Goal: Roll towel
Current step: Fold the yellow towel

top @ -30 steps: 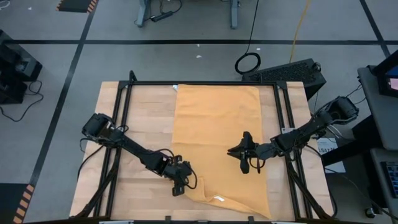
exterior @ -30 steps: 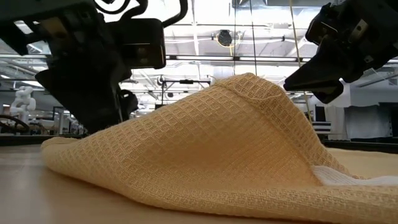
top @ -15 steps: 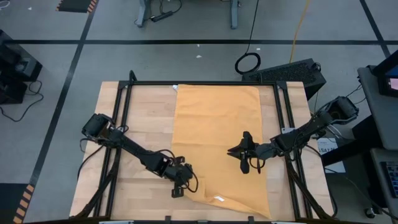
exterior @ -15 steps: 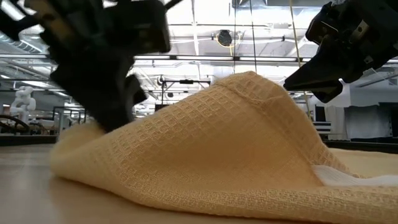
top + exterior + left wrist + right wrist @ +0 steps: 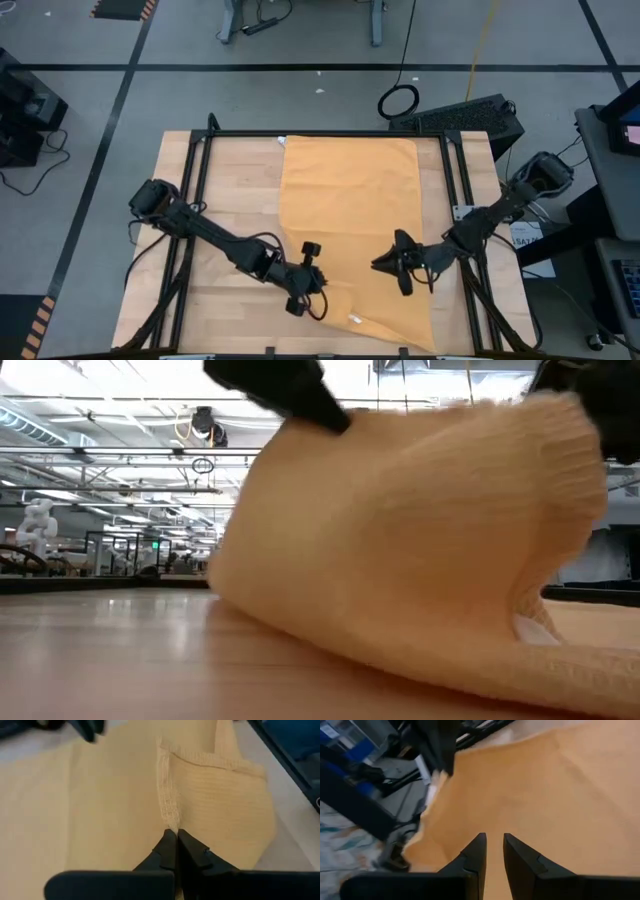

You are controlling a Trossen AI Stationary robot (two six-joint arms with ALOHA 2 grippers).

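Note:
The mustard-yellow towel (image 5: 350, 210) lies spread along the middle of the wooden table (image 5: 230, 200), its far end flat. Its near left corner is raised in a hump (image 5: 400, 530) under my left gripper (image 5: 318, 302), which is shut on it. A small white tag (image 5: 353, 320) lies by the near edge. My right gripper (image 5: 384, 263) hovers over the towel's near right part. Its fingers (image 5: 479, 845) are a little apart with nothing between them. My left gripper pinches the towel's hemmed edge (image 5: 169, 817) at the near left corner between its two fingertips. The fingers slant down from the table's left. The corner is lifted clear and stands up in a fold, while the remainder stays on the table. One layer or several, I cannot tell.
Black frame rails (image 5: 195, 200) run along the table's left side and others (image 5: 462, 190) along its right. Bare wood lies left of the towel. A black keyboard-like object (image 5: 465, 112) sits beyond the far right corner.
My left gripper has risen and moved toward the table's right, rolling its wrist, and has drawn the towel's near left corner up off the table into a taller hump; the far part has stayed flat. My right gripper has shifted toward the near edge.

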